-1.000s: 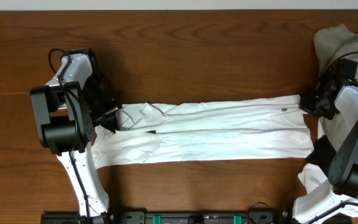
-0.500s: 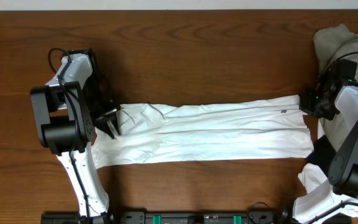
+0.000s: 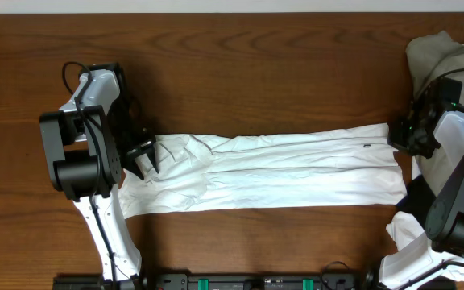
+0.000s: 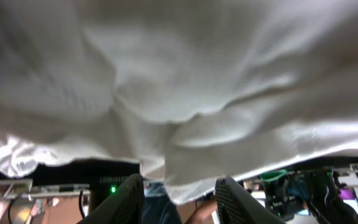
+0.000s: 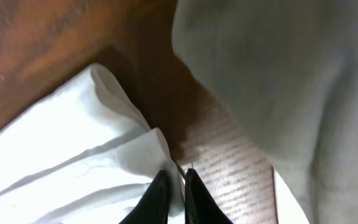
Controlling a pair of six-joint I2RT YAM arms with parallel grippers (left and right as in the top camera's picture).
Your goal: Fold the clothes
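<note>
A long white garment [image 3: 280,169] lies flat across the middle of the wooden table, folded lengthwise. My left gripper [image 3: 145,159] is at its left end with the jaws apart. In the left wrist view the white cloth [image 4: 185,93] fills the upper part of the frame and a flap hangs between the spread fingers of the left gripper [image 4: 180,198]. My right gripper [image 3: 395,137] is at the garment's upper right corner. In the right wrist view the right gripper [image 5: 178,186] is shut, pinching the edge of the white cloth [image 5: 61,162].
A pile of pale grey clothes [image 3: 437,52] sits at the table's far right, close behind the right gripper; it also shows in the right wrist view [image 5: 278,81]. More white cloth [image 3: 409,242] lies at the front right by the right arm's base.
My left gripper has opened and let go of the garment's left end, which has settled slightly. The right gripper has stayed shut in place.
</note>
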